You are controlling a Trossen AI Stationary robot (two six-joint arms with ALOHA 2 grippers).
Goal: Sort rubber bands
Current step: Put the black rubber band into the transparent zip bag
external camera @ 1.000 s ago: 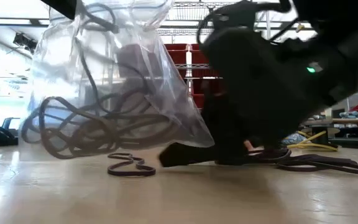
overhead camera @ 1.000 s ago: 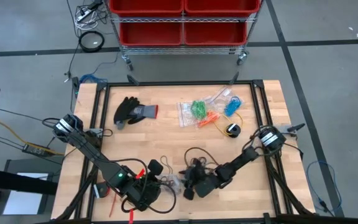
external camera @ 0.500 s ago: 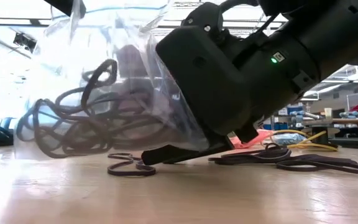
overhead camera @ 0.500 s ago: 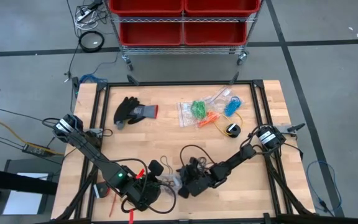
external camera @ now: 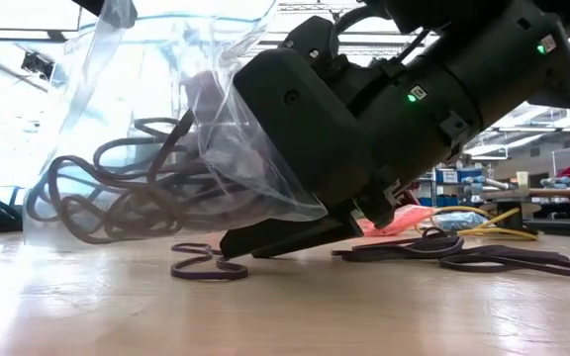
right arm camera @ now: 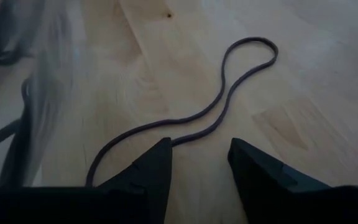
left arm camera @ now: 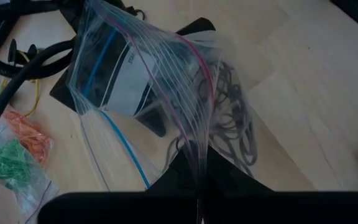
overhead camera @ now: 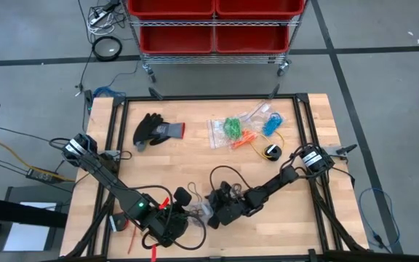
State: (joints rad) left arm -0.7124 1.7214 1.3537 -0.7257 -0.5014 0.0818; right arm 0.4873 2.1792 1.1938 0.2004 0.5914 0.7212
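1. Near the tabletop's front edge, a loose black rubber band (right arm camera: 229,93) lies flat right ahead of the right gripper (right arm camera: 199,163), fingers spread, band running lengthwise away from them.
2. Left gripper (left arm camera: 197,186) is clenched on the clear bag (left arm camera: 148,81) just beside it, so the right arm's nearer.

Setting: robotics lab or industrial workshop.

Evidence:
- Wooden butcher-block bench (overhead camera: 158,164) edged by a black metal frame (overhead camera: 299,124), with two dark robot arms mounted at its sides.
- Grey concrete floor (overhead camera: 35,44) marked with dark tape lines.
- Wheeled wire rack (overhead camera: 213,54) carrying red plastic storage bins (overhead camera: 173,7), standing just behind the bench.
- Loose cables and a power strip (overhead camera: 102,16) on the floor; a coiled black cable (overhead camera: 108,48) near them.
- Low view: high ceiling with exposed trusses and strip lighting (external camera: 305,8), more red bins on shelving (external camera: 285,84) beyond the bench.
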